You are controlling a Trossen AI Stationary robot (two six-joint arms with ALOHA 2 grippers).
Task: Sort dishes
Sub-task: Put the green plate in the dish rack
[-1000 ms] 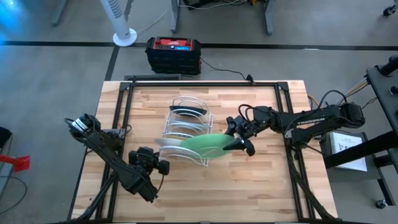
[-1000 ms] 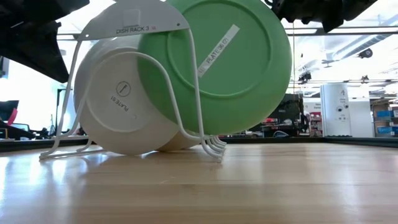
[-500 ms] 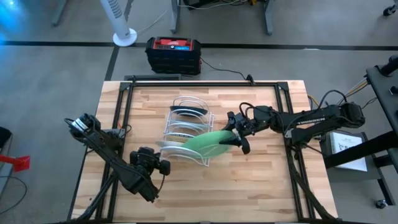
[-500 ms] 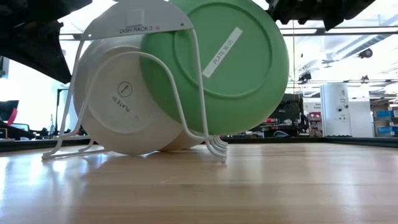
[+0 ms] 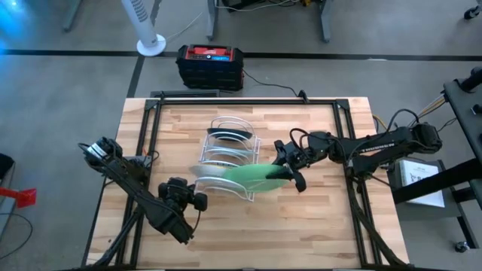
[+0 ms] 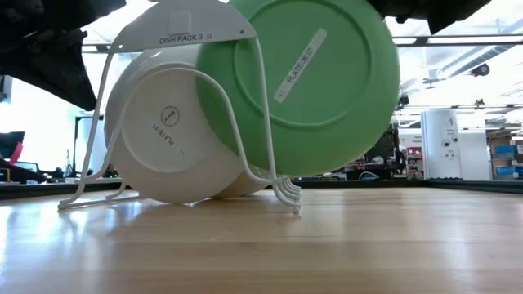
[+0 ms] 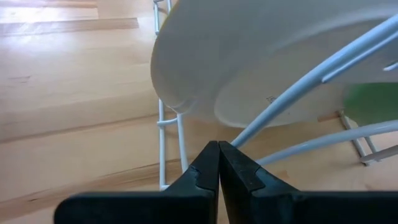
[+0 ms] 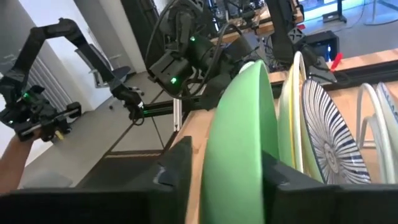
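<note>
A white wire rack [image 5: 226, 154] stands mid-table. In it stand on edge a dark teal plate [image 5: 228, 135] at the far end, a blue-lined white plate [image 8: 329, 140], and a yellowish plate [image 8: 288, 106] whose pale underside shows in the low view [image 6: 172, 131]. My right gripper [image 5: 290, 173] is closing on the light green plate [image 5: 252, 175], at the rack's near end, behind its front wire [image 6: 261, 122]. My left gripper [image 5: 188, 197] is shut, low at the rack's near left corner, beside the pale plate [image 7: 249, 56]. My right gripper has the green plate's rim [image 8: 239, 155] between its two fingers, one on each side. It comes level from the table's right. The plate stands on edge, tilted, its lower edge [image 6: 302, 173] above the tabletop among the rack's wires; whether it rests on them I cannot tell. My left gripper's shut fingertips [image 7: 217, 149] stand right beside a rack wire [image 7: 261, 124]; whether they touch it I cannot tell.
A red and black box [image 5: 211, 64] and a fan's base [image 5: 151, 45] stand on the floor beyond the far edge. Bare wood lies along the near edge [image 5: 248, 241] and to the rack's right. A person's hand [image 8: 12, 162] shows beyond the table.
My right gripper barely moved, closing on the green plate. The plate has turned slightly in its own plane and shifted sideways in the low view. The rack has slid slightly with it.
</note>
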